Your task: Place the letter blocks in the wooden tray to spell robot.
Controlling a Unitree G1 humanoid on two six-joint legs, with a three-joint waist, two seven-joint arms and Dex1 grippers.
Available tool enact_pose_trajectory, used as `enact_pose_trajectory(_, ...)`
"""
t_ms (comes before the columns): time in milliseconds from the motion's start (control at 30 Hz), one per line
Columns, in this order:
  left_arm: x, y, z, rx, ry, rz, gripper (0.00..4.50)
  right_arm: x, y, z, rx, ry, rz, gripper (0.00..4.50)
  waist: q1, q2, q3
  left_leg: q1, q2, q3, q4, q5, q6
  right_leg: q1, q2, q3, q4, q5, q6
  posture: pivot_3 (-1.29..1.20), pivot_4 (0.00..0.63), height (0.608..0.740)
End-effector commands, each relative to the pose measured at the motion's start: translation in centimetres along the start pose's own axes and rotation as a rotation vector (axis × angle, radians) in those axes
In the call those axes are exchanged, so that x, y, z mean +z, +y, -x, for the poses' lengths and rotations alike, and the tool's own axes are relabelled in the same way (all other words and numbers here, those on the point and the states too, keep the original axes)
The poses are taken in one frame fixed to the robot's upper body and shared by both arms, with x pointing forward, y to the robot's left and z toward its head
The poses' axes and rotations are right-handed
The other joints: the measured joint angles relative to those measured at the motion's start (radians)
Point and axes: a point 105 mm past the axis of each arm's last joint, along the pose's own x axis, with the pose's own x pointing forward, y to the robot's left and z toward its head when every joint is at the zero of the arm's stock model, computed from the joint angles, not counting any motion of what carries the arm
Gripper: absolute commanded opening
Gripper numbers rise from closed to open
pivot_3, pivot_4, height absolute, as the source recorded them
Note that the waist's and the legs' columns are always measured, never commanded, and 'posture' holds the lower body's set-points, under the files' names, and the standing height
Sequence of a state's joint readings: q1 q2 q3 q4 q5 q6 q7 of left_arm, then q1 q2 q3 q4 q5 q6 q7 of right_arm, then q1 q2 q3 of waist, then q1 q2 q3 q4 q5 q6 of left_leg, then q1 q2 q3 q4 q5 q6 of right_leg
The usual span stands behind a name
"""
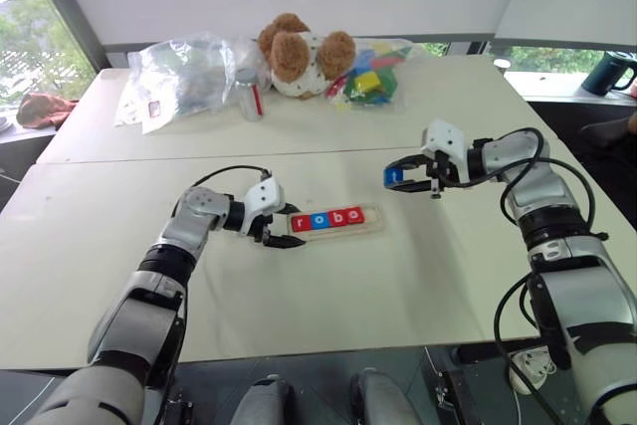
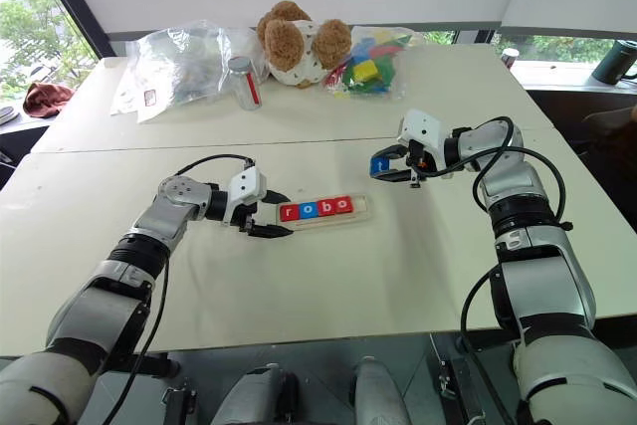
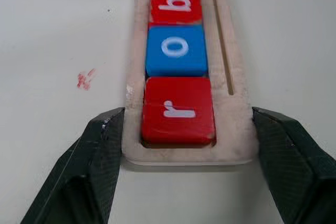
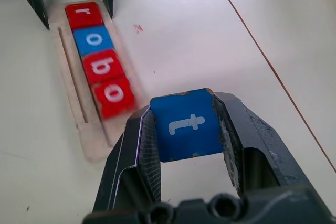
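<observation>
I clamp the left claw [image 3: 186,145] across the tray [image 3: 236,124] at its "r" end to steady it. My right claw [image 4: 186,129] grips the "t" block [image 4: 190,124] above the table, a little beyond the tray's empty last slot.

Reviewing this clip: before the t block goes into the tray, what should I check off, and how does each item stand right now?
1. Right gripper clamps the blue t block: ok.
2. r, o, b, o tiles sit in order in the wooden tray: ok.
3. Free slot past the last o: ok.
4. Last o lies flat: not ok, it looks tilted.
5. Left gripper steadies the tray at the r end, fingers either side: ok.
6. The t's facing matches the other letters: ok.
</observation>
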State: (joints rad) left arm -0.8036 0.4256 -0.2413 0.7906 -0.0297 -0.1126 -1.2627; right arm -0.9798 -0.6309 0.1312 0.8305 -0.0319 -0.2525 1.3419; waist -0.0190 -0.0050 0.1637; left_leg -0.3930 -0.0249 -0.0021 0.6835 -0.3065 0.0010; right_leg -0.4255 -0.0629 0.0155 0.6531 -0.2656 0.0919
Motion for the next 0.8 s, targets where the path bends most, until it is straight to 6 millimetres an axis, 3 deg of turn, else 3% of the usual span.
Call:
enact_pose_trajectory(33,-1.6,-0.6,-0.1,-0.014,0.073,0.004,3.08,0.9,-1.0,1.2,-0.032,-0.010,0.028,1.14,0.002,0.000,0.000,0.000,0.000,0.000,0.000,0.000,0.000,0.000,0.000,0.000,0.000,0.000,0.000,0.00,0.150,0.740)
enact_pose_trajectory(300,-1.1,-1.8,0.4,-0.142,0.094,-0.116,3.08,-1.1,2.3,3.0,0.188,0.088,-0.118,1.14,0.003,0.000,0.000,0.000,0.000,0.000,-0.001,0.000,0.000,0.000,0.000,0.000,0.000,0.000,0.000,0.00,0.150,0.740)
enact_pose_trajectory(500,-0.9,-2.5,0.0,-0.184,0.078,-0.122,3.08,-0.8,4.1,1.4,0.221,0.055,-0.148,1.14,0.003,0.000,0.000,0.000,0.001,0.000,-0.001,-0.002,0.003,0.000,0.001,0.000,-0.001,0.000,0.000,0.00,0.150,0.740)
enact_pose_trajectory(567,-0.7,-2.7,-0.2,-0.186,0.062,-0.118,4.15,-0.7,4.8,0.7,0.244,0.055,-0.133,1.14,0.005,0.000,0.000,0.000,0.001,0.000,0.000,-0.002,0.003,0.000,0.001,0.000,-0.001,0.000,0.000,0.00,0.150,0.740)
enact_pose_trajectory(600,-0.8,-2.7,-0.2,-0.191,0.064,-0.115,4.47,-0.7,5.0,0.5,0.249,0.056,-0.126,1.14,0.005,0.000,0.000,0.000,0.001,0.000,0.000,-0.002,0.003,0.000,0.001,0.000,-0.001,0.000,0.000,0.00,0.150,0.740)
enact_pose_trajectory(800,-0.9,-2.9,0.4,-0.186,0.086,-0.106,4.47,-0.8,5.4,-0.3,0.254,0.076,-0.125,1.14,0.007,0.000,0.000,0.000,0.000,0.000,0.000,-0.002,0.003,0.000,0.000,-0.001,-0.001,0.000,0.000,0.00,0.150,0.740)
